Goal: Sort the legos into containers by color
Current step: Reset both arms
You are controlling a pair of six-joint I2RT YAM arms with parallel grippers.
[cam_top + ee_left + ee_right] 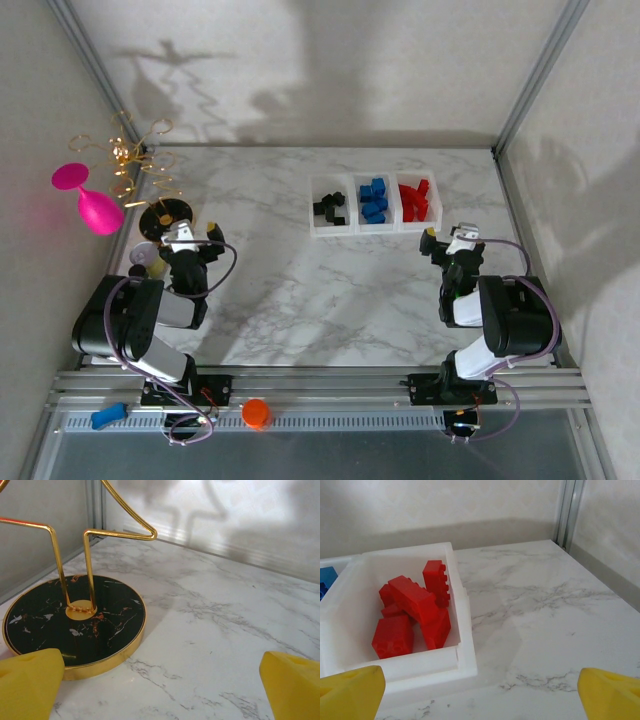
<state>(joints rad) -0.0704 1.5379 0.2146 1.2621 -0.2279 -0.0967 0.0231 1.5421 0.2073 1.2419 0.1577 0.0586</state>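
Three white containers (375, 232) stand joined in a row at the back middle of the marble table. The left one holds black legos (328, 208), the middle one blue legos (373, 200), the right one red legos (415, 200). My right gripper (455, 240) hovers just in front of the right container, open and holding nothing. The right wrist view has the red legos (412, 612) piled inside the container's wall (462, 630), a blue lego (326, 577) at the left edge, and the right gripper (480, 700) spread wide over bare marble. My left gripper (190, 238) is open and empty at the table's left.
A gold wire stand on a round black base (165, 215) stands right in front of the left gripper (160, 690), its base (75, 617) close to the left fingertip (30, 685). A pink glass (90, 200) hangs from it. An orange cap (256, 412) and a blue clip (108, 415) lie on the front rail.
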